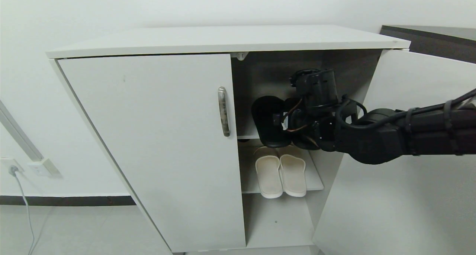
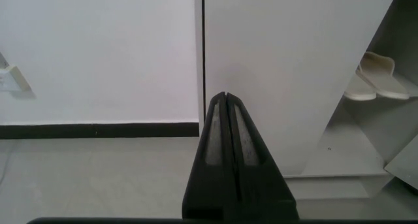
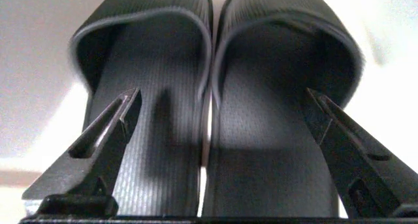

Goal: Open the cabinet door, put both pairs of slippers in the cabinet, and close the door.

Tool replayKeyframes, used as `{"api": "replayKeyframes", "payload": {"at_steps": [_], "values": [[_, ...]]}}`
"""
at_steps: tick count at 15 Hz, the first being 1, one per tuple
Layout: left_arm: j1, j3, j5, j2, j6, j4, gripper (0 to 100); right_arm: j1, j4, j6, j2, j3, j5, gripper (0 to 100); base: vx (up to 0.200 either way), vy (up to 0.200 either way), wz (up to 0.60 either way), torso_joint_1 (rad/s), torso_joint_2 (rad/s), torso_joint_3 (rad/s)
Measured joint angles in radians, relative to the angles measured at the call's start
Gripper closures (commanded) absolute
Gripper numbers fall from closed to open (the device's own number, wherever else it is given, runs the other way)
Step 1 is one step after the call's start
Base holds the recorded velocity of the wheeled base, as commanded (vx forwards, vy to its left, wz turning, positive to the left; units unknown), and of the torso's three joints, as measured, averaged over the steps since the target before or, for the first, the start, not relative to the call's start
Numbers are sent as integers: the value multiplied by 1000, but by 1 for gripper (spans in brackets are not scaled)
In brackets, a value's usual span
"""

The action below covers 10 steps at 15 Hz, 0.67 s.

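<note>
The white cabinet [image 1: 223, 39] has its right door [image 1: 401, 203] swung open and its left door [image 1: 148, 136] closed. A black pair of slippers [image 1: 267, 121] lies on the upper shelf. My right gripper [image 1: 293, 123] is inside that compartment, just in front of the pair. In the right wrist view the right gripper [image 3: 222, 103] is open, with one finger over each black slipper [image 3: 157, 87]. A white pair of slippers [image 1: 280, 175] rests side by side on the middle shelf. My left gripper [image 2: 226, 96] is shut on nothing, low in front of the closed left door, with the white pair [image 2: 375, 80] off to its side.
The left door carries a metal handle [image 1: 223, 112] by its inner edge. The cabinet's bottom compartment [image 1: 275, 218] is bare. A wall socket with a cable [image 1: 13, 170] sits low on the left wall. A dark counter edge [image 1: 427, 39] is behind the cabinet on the right.
</note>
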Motion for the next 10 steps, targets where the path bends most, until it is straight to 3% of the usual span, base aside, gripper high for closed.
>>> {"api": "replayKeyframes", "payload": {"at_steps": [5,9,10], "values": [[0,0,-1,0,0,0,100,50,-63,1,-145,206,-7,0,0,0,0,0,0,0],[0,0,-2,0,1,0,100,86,-307,-53,-237,435,105,0,0,0,0,0,0,0],[0,0,-3,0,1,0,100,89,-400,-72,-250,492,140,100,0,0,0,0,0,0]]}}
